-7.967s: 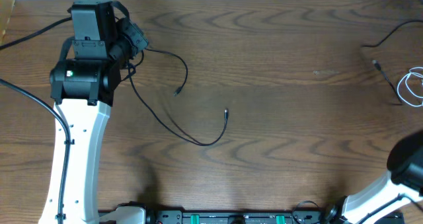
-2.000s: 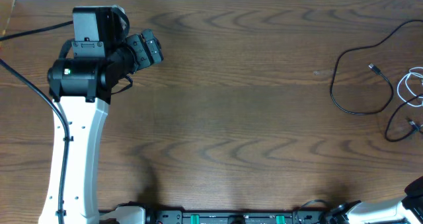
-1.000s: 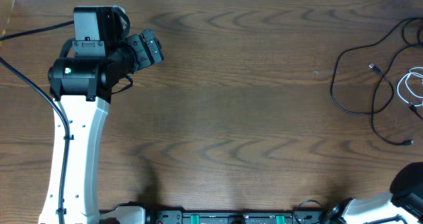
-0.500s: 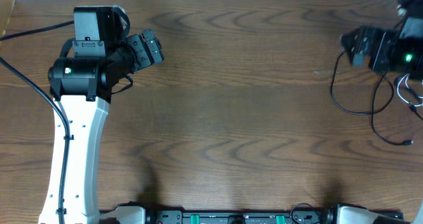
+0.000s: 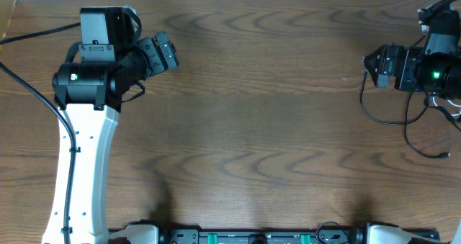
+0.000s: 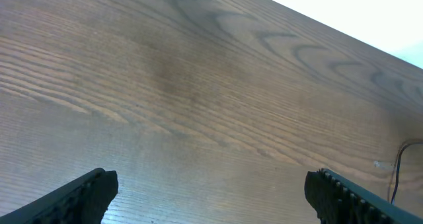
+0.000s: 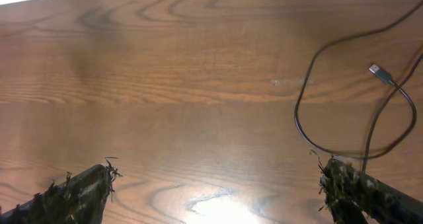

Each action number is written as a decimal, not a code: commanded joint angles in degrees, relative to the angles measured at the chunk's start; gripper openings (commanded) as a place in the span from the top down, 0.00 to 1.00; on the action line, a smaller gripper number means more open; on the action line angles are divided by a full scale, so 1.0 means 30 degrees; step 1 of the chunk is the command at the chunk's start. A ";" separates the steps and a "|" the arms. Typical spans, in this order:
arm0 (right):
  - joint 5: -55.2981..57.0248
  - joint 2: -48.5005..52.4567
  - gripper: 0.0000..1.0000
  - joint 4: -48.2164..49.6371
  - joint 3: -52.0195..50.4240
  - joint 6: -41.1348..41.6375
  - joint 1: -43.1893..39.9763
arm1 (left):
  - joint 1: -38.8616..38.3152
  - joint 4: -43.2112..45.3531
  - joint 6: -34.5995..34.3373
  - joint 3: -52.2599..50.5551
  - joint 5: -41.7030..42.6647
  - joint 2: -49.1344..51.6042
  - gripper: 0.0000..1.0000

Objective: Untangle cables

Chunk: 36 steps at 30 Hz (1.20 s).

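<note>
Open table (image 5: pixel 274 143) spans from the left gripper (image 5: pixel 167 53) to the right gripper (image 5: pixel 371 65), where the black cables loop.

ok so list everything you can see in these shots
table: one, dark brown wood, fills every view
black cables: two, thin, black, looped on the table's right side
white cable: one, white, far right edge, mostly hidden under the right arm
left arm: one, white and black, left side
left tool: one, black, open, empty
right arm: one, black, above the cables at the right
right tool: one, black, open, empty
</note>
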 commanded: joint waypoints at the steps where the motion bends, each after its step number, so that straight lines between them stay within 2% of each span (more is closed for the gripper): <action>1: 0.0867 -0.0415 0.01 0.0109 -0.0051 -0.0270 0.0029 | 0.0080 -0.0058 -0.0066 0.0109 -0.0182 0.0146 0.04; 6: 0.1202 -0.2514 0.01 0.2718 -0.2448 -0.0270 0.0401 | 0.0080 -0.0058 -0.0066 0.0109 -0.0182 0.0146 0.04; 14: 0.1486 -0.9850 0.01 1.0739 -1.3449 -0.0270 0.0656 | 0.0080 -0.0058 -0.0066 0.0109 -0.0182 0.0138 0.04; 20: 0.1399 -1.6582 0.01 1.6225 -2.1529 -0.0262 0.0707 | 0.0080 -0.0051 -0.0066 0.0109 -0.0182 0.0138 0.04; 26: 0.1413 -2.1668 0.01 2.0196 -2.7343 -0.0262 0.0707 | 0.0080 -0.0058 -0.0066 0.0109 -0.0182 0.0146 0.04; 36: 0.1253 -2.4487 0.01 2.7314 -3.3886 -0.0036 0.0743 | 0.0080 -0.0051 -0.0066 0.0109 -0.0182 0.0138 0.04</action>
